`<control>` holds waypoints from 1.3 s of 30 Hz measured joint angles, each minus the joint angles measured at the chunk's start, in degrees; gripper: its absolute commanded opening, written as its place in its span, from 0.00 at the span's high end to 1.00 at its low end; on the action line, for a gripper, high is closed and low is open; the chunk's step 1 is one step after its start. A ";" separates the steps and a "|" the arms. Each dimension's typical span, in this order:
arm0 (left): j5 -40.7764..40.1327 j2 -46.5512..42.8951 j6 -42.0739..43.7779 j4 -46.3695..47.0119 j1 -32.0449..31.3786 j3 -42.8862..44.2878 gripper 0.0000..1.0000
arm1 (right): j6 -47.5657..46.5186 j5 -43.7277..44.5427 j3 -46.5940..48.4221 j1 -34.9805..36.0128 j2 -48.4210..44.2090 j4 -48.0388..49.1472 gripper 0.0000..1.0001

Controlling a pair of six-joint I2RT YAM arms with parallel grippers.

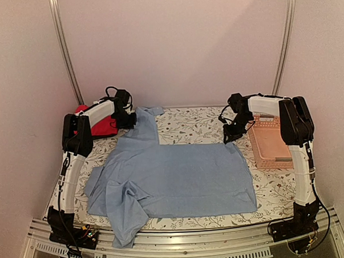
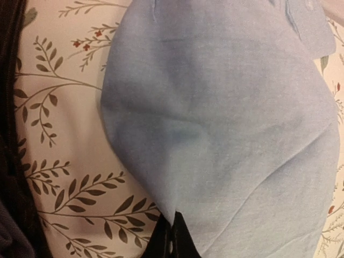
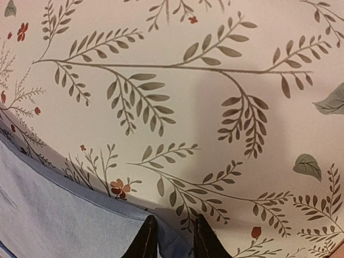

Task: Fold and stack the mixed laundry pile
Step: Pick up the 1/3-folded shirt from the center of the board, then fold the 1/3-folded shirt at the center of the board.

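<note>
1. The blue shirt (image 1: 180,177) lies spread across the middle of the flowered tablecloth (image 1: 189,125). Its body is mostly flat, and a rumpled sleeve trails over the near left edge of the table.
2. A narrower part of the shirt runs toward the far left, and that is where the left gripper (image 1: 130,118) meets it.
3. In the left wrist view, the left gripper (image 2: 173,228) has its two dark fingers closed almost against each other. The shirt's edge comes to a notch right at their tips, so the cloth is pinched there. The rest of the blue cloth (image 2: 226,134) billows away from the fingers and fills most of that view.
4. The right gripper (image 1: 230,135) sits at the shirt's far right corner, just beside the pink basket (image 1: 270,144).
5. In the right wrist view, the right gripper (image 3: 174,234) has its fingers a narrow gap apart. The corner of the shirt (image 3: 54,215) reaches into that gap. Whether the fingers are actually pressing on the cloth cannot be told.
6. The red garment (image 1: 100,126) lies bunched at the far left of the table. It is behind the left arm and touches neither gripper.
</note>
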 measured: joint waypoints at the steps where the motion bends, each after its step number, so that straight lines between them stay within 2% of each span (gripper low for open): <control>1: 0.55 0.02 0.20 0.15 0.00 0.00 1.00 | -0.04 -0.44 0.00 0.00 0.04 -0.04 0.92; 3: 1.57 0.02 -0.17 0.42 0.04 0.00 1.00 | -0.37 -1.05 0.00 0.00 0.09 -0.20 0.99; 12: 8.02 -1.03 -2.84 3.93 2.25 -0.20 1.00 | 0.35 -1.73 0.20 -0.26 -0.31 -0.46 1.00; 19: 11.37 -7.98 -2.86 6.93 3.85 -2.36 1.00 | 1.36 -1.75 2.93 -0.85 -3.80 -0.81 1.00; 25: 14.58 -21.59 -1.18 11.65 3.96 -14.69 1.00 | 2.38 -3.28 -0.98 -1.20 -11.34 -0.15 1.00; 28: 16.20 -29.40 -0.50 14.32 3.78 -23.65 1.00 | 3.04 -4.57 -5.73 -1.20 -14.97 0.24 1.00; 34: 17.70 -45.99 0.02 19.74 3.08 -46.93 1.00 | 3.85 -5.95 -16.85 -1.20 -19.93 1.27 1.00; 39: 17.90 -57.09 0.57 19.89 1.75 -58.27 1.00 | 4.11 -6.82 -23.80 -1.20 -24.63 1.27 1.00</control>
